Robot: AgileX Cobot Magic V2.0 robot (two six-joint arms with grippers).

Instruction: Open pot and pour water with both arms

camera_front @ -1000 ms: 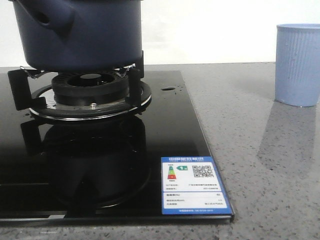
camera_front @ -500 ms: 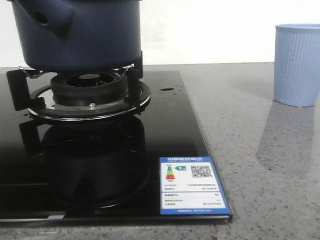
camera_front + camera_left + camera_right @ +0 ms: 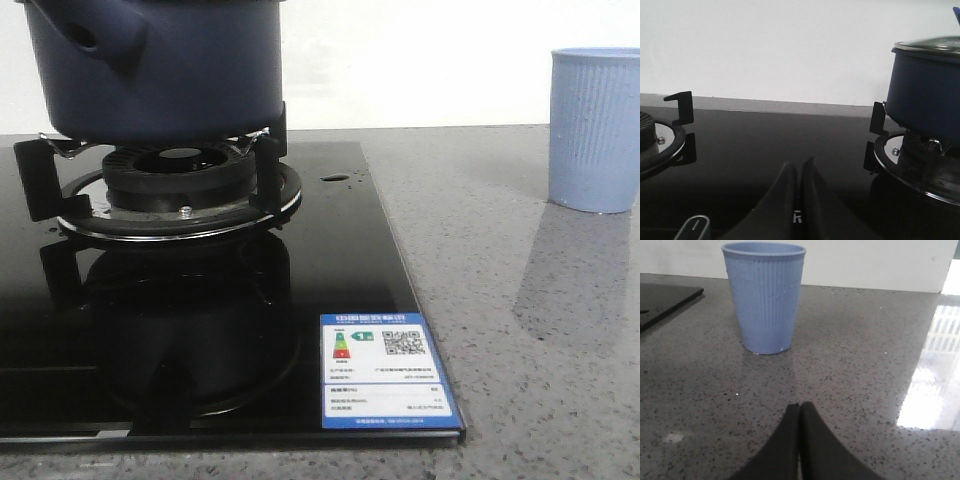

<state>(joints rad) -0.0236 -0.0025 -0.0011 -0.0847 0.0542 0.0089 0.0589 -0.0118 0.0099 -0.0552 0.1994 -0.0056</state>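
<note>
Your pot (image 3: pixel 927 95) sits lidded on the burner, cup (image 3: pixel 764 296) upright on the tabletop (image 3: pixel 865 350) (contents unseen); both the left pincer (image 3: pixel 799 167) and right pincer (image 3: pixel 800 410) are closed, holding nothing.

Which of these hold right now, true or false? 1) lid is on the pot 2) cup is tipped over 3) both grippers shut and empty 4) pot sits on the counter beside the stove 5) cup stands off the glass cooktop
1) The lid is on the dark blue pot: true.
2) The blue cup is tipped over: false, it stands upright, mouth up.
3) The left gripper and right gripper are shut and empty: true.
4) The pot sits on the counter: false, it rests on the burner supports.
5) The cup stands off the black cooktop, on the grey counter: true.
</note>
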